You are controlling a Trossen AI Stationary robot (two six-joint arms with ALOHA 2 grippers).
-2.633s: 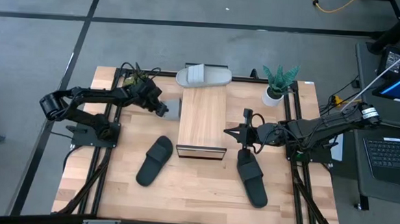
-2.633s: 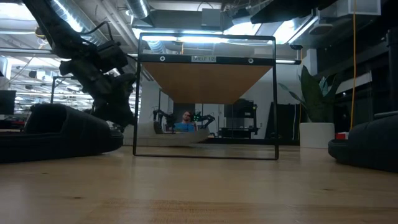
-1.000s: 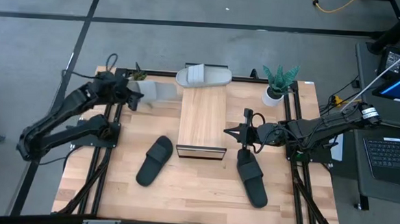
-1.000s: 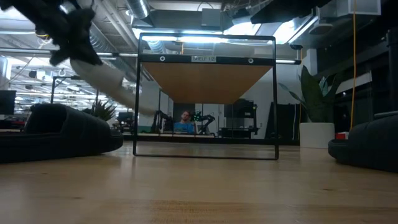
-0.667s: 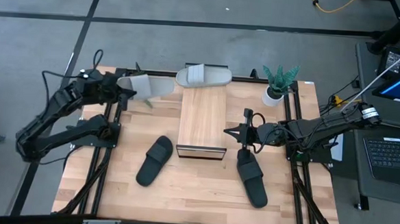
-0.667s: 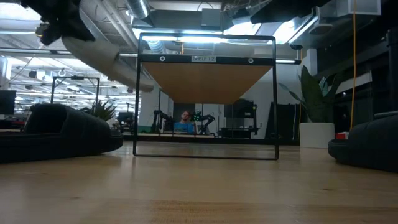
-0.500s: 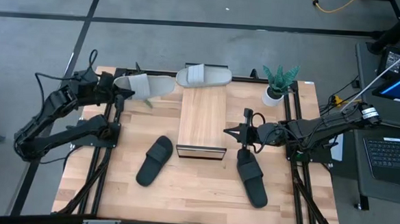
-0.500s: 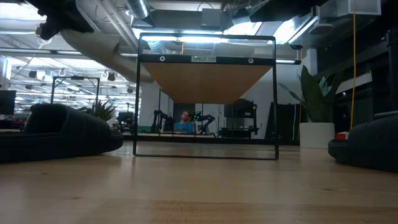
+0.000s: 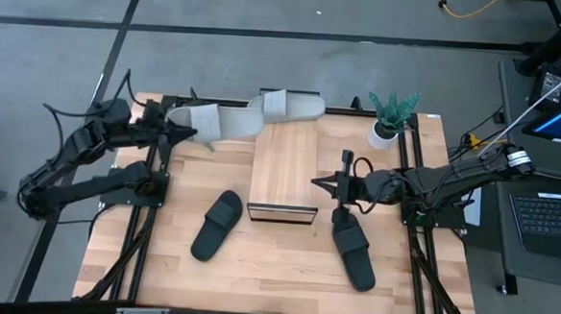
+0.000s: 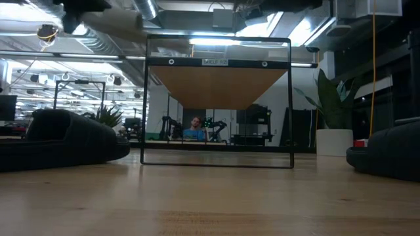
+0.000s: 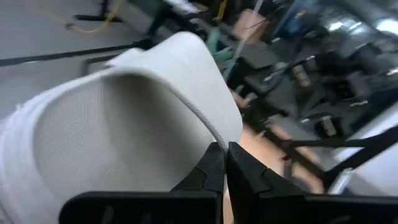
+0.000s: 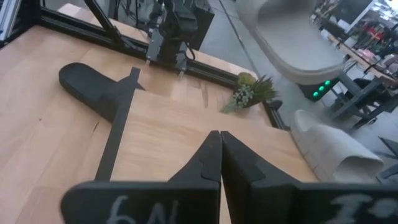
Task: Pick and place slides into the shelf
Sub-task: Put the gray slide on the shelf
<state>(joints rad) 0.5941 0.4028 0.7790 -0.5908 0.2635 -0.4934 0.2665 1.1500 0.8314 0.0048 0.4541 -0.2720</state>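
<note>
High view shows the left gripper (image 9: 172,122) pinching a light grey slide (image 9: 220,122) held up in the air off the far-left corner of the shelf (image 9: 284,173). The other grey slide (image 9: 291,106) lies right at the shelf's far end. One black slide (image 9: 218,225) sits on the table near the shelf's near-left corner, the other black slide (image 9: 353,247) off its near-right corner. The right gripper (image 9: 321,185) hangs just beside the shelf's right edge with its fingers pressed together on nothing.

left claw (image 9: 170,122) raised, clamped | right claw (image 9: 319,187) closed, raised too
</note>
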